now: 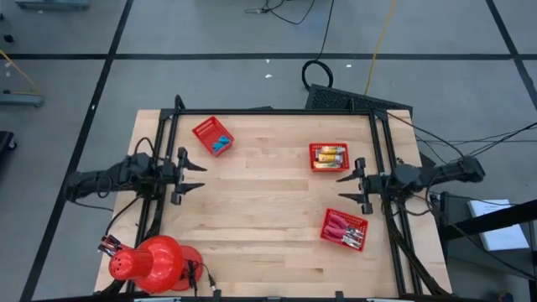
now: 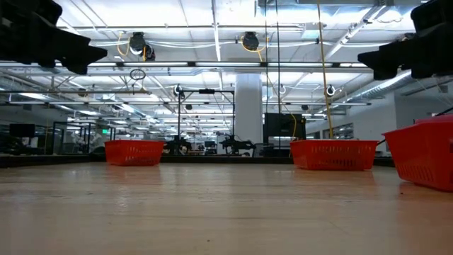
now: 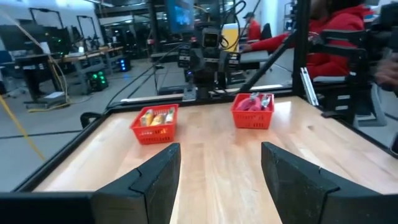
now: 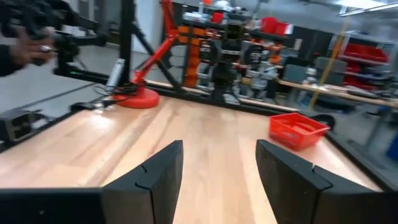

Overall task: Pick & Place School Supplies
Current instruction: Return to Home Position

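Hovering over the pale wood worktop [image 1: 268,197], my left jaws and right jaws are both half open, holding nothing. A red basket [image 1: 201,128] of blue erasers [image 1: 221,144] sits near the left jaws. Baskets of yellow packets [image 1: 328,154] and red-handled tools [image 1: 342,228] flank the right jaws. A brightly lit workshop lies beyond.

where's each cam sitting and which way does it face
high: above the table, facing down; left arm, right arm, left gripper and right gripper open.
low: at tabletop level, facing across to three baskets; arms at top corners.
left wrist: faces the right arm over its own fingers.
right wrist: faces the left arm over its own fingers.
shared: packet basket shows in high and left wrist views.
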Robot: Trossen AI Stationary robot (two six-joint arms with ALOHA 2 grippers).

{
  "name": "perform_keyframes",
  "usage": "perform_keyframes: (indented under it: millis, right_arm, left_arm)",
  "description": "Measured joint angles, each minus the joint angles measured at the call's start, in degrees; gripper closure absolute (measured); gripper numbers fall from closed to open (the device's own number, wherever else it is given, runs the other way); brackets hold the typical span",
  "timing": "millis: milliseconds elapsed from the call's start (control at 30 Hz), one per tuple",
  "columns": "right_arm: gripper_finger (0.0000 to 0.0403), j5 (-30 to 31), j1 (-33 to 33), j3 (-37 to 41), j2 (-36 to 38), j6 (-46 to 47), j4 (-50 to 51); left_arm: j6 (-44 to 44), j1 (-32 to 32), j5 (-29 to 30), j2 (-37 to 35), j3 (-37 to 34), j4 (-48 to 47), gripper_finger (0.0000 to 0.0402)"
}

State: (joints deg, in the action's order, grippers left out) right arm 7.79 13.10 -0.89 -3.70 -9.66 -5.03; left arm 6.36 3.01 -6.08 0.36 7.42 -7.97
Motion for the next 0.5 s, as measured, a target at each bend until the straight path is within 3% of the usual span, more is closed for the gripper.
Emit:
perform_keyframes:
  millis: [100,233,367,500]
  right_arm:
    - [0.0207,-5.1,-4.8,0.0,0.0,1.1,0.0]
    - [0.0210,-5.1,-9.1,0.0,0.0,2.6,1.2]
    - [0.0209,-8.0,-10.5,0.0,-0.1,2.8,2.3]
    - [0.0207,-7.2,-10.5,0.0,-0.1,2.8,2.2]
  left_arm:
    - [-0.7,3.4,-2.8,0.0,0.0,0.0,0.0174]
    - [-1.0,7.6,-8.4,0.0,0.0,0.0,0.0174]
    - [-1.7,10.9,-13.2,0.0,0.0,0.1,0.0174]
    - [-2.4,12.6,-16.4,0.0,0.0,0.1,0.0174]
